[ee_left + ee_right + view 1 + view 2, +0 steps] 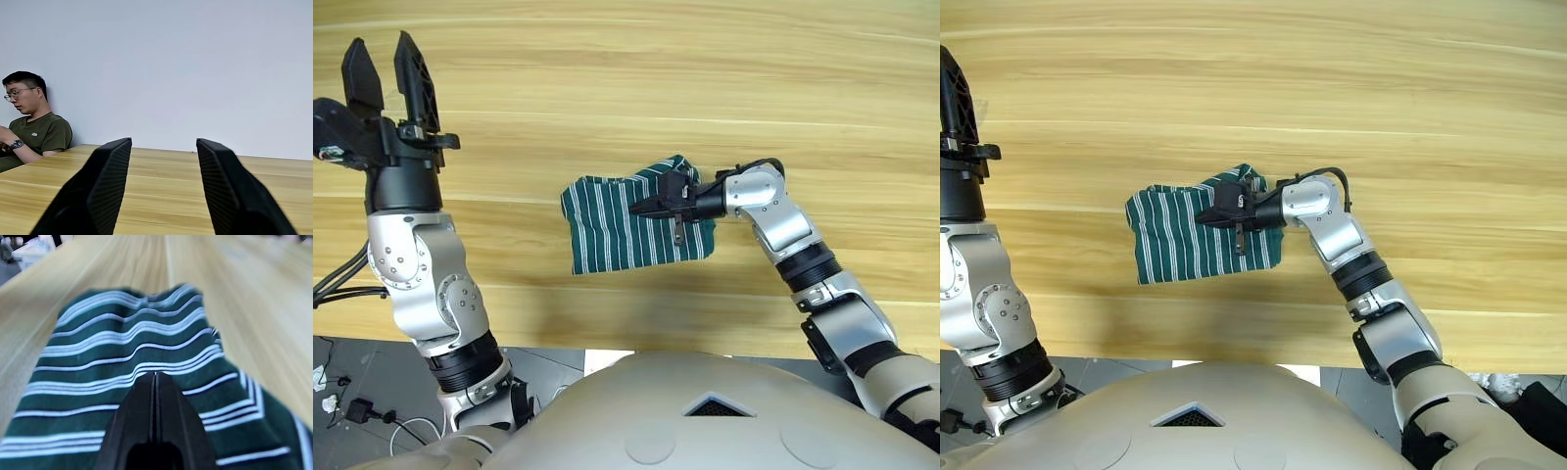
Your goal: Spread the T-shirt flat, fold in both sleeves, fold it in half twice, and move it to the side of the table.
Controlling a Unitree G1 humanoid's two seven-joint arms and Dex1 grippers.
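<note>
1: left fingers (416, 73) pointing forward and slightly up, partly open | 2: right fingers (654, 206) level over T-shirt (607, 235), pressed together

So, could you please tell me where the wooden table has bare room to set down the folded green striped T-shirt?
Bare wood runs across the far side of the wooden table beyond the green striped T-shirt, and between the shirt and the raised left gripper. The middle is crowded: the right gripper lies over the shirt.

no readable text or labels anywhere
</note>
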